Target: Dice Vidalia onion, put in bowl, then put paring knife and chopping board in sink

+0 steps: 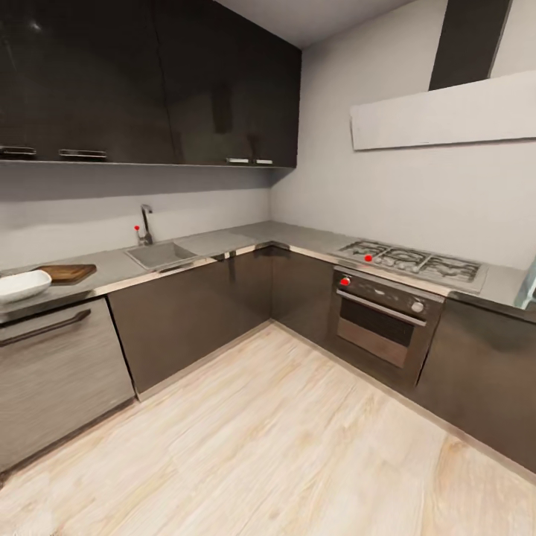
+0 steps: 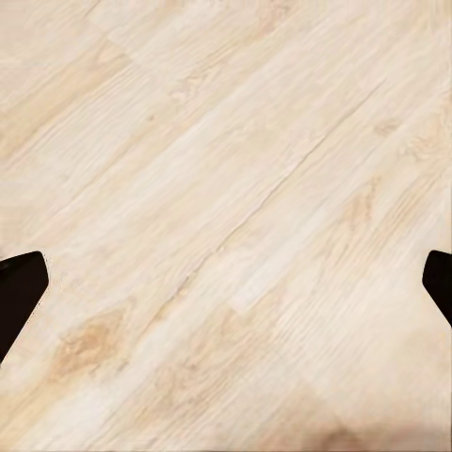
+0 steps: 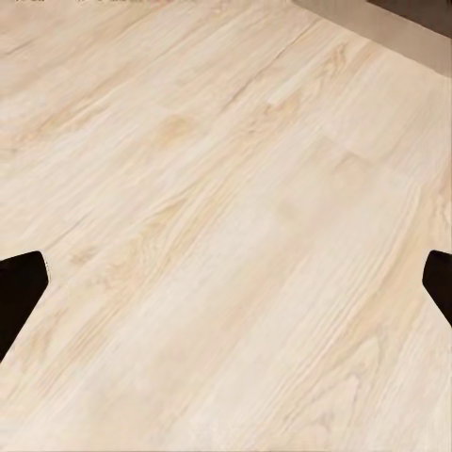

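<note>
Two grippers hang over pale wood floor [image 2: 226, 188], the left gripper [image 2: 226, 282] and right gripper [image 3: 226, 282] each with dark fingertips spread wide and holding nothing. The step in hand looks like the approach: roll toward the matte grey rectangular sink [image 1: 160, 255] and stop square to the long grey stone-look countertop [image 1: 223, 242], arms tucked clear of its edge. Left of the sink lie the dark brown wooden chopping board [image 1: 68, 273] and, just beside it, the shallow white squarish bowl [image 1: 21, 285]. Onion and knife are too small to tell.
</note>
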Available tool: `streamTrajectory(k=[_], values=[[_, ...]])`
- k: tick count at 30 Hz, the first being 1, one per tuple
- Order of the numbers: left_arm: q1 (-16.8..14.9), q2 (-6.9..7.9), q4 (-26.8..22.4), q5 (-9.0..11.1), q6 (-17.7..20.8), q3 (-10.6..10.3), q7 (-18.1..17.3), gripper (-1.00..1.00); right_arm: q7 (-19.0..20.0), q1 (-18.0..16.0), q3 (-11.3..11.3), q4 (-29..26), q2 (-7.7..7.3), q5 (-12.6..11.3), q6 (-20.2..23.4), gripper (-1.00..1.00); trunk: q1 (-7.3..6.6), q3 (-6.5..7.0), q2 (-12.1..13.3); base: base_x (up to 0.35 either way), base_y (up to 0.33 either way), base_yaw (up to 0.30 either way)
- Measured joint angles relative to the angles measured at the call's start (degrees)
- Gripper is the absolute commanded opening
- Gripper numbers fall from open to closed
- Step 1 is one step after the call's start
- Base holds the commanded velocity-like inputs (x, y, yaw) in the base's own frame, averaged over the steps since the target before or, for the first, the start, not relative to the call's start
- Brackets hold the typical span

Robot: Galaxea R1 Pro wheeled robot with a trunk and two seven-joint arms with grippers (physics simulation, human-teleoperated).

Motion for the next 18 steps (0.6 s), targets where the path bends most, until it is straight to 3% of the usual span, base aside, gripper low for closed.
streamTrajectory(k=[18], values=[[-0.01, -0.17, 1.0, -0.06, 0.0, 0.08, 0.0, 1.0, 0.02, 0.0, 0.0, 0.0, 0.0, 0.0, 0.0, 1.0, 0.0, 0.0, 0.0, 0.298, 0.0, 0.286]])
